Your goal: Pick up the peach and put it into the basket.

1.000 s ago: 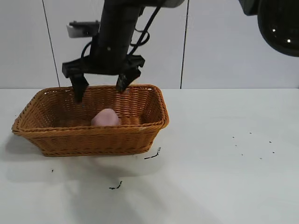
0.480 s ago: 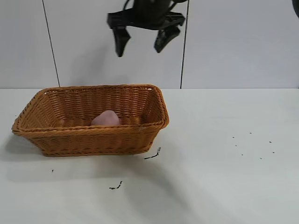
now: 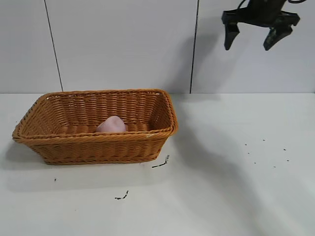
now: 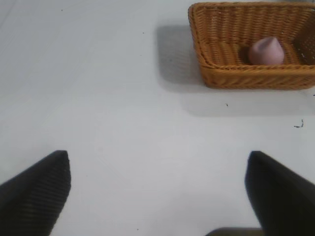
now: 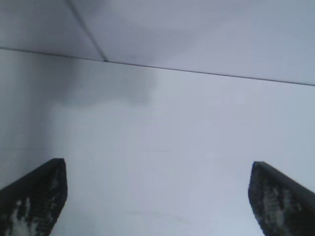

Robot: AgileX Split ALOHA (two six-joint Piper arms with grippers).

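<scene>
One basket [image 3: 96, 127] stands on one counter [image 3: 236, 167], with one peach [image 3: 111, 124] inside it. One end effector [image 3: 260, 37] hangs high above the counter, right of the basket.

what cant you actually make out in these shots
- Lower part of the peach: exterior view, hidden behind the basket's near wall.
- Basket's far end: left wrist view, cut off by the picture edge.
- Right gripper, open and high up: its arm is cut off by the exterior view's top edge.
- Left gripper, open: only its fingers show, and it is outside the exterior view.
</scene>
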